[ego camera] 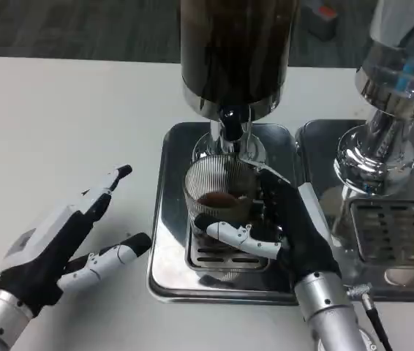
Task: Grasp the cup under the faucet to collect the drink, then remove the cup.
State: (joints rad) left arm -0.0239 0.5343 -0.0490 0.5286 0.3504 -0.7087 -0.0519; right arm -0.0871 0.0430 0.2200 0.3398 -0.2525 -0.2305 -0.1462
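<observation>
Head view: ribbed glass cup (218, 197) sits on the slotted grate of the steel tray (164, 241) right under the faucet (229, 126) of the dark drink dispenser (235, 51), a little brown liquid in its bottom, and the right hand (280, 227) grips it from the right side, fingers wrapped across its front. Left hand (68, 245) hovers released over the white table (61, 124), fingers apart, well left of the tray, with bare table all around it. A second dispenser (386, 131) on its own tray stands close on the right; both dispenser tops and both forearms are cut off by the frame, and the cup's far right wall is hidden behind the right hand.
</observation>
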